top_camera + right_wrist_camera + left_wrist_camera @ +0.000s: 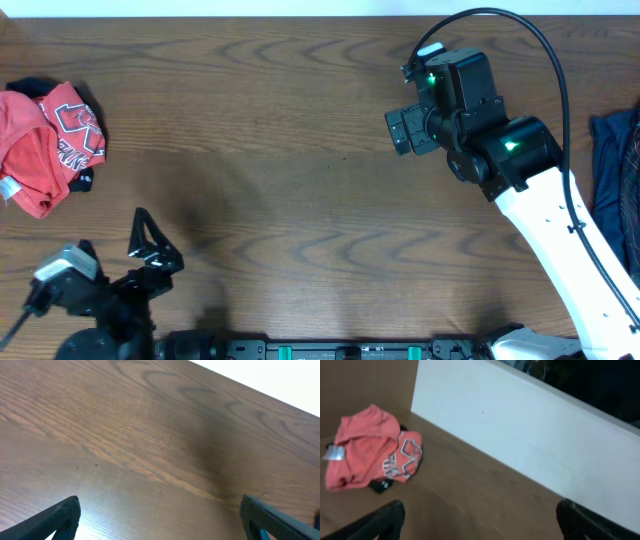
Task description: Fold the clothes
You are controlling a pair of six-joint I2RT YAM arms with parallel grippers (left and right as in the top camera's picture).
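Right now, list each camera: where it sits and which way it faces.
Overhead: above the table, looking straight down; both arms show, left gripper and right gripper.
Left wrist: on the left arm, facing the coral-red T-shirt and a white panel; own fingertips at the bottom corners.
Right wrist: on the right arm, tilted down at the tabletop; own fingertips likewise.
Shared: overhead and left wrist both show the T-shirt.

Soft coral cloth T-shirt point(35, 150) on matt, grained wooden table point(300, 170)
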